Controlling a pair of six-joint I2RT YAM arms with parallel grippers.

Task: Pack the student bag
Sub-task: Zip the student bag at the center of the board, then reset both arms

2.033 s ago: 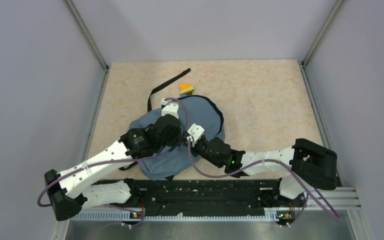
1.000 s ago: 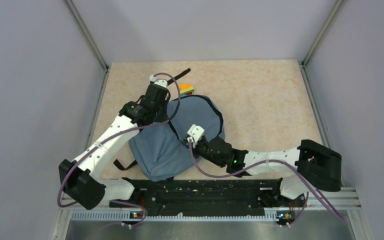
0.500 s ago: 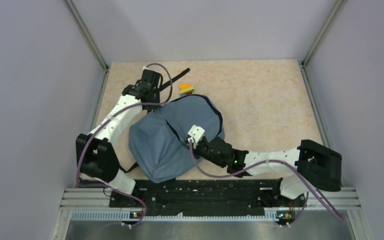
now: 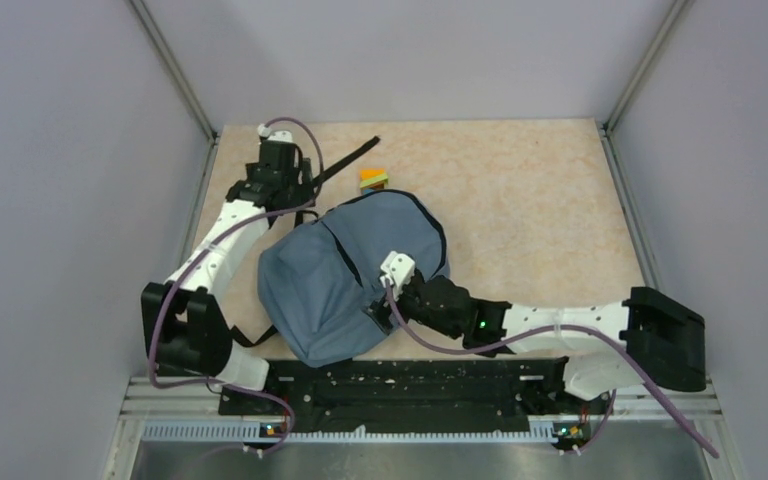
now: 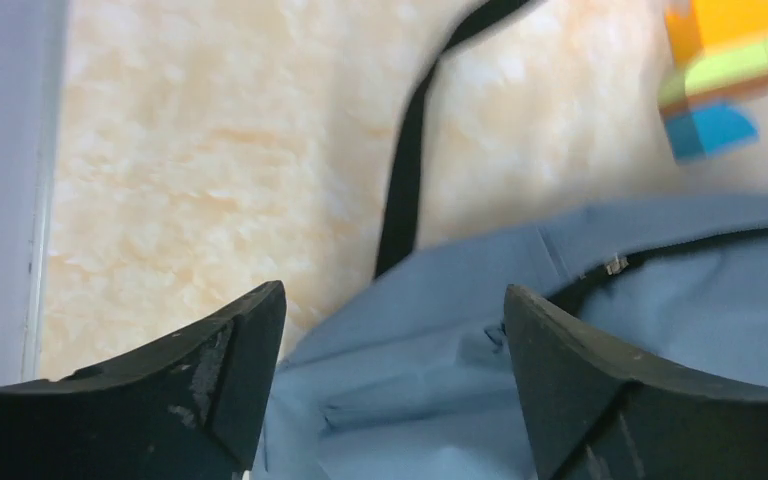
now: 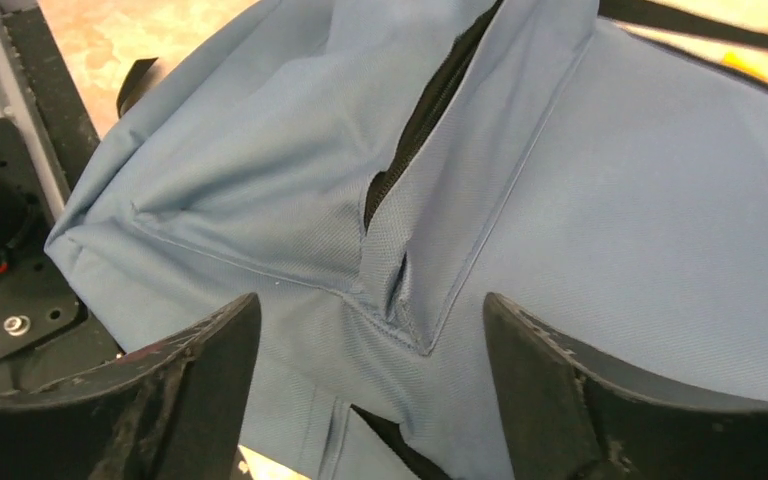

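The student bag (image 4: 350, 275) lay slumped on the desk (image 4: 530, 200) near the arm bases, its zipper (image 6: 425, 110) only partly gaping, with the coloured blocks (image 4: 373, 178) just beyond its far edge. The left jaws, near the black strap (image 5: 405, 150), and the right jaws, above the zipper, both stood apart and empty. With nothing holding the mouth open, the limp fabric would likely fold shut or drag.

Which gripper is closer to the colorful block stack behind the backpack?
Left. The left gripper is at the far-left edge of the student bag, the block stack just to its right. The right gripper is over the bag's near side, farther off.
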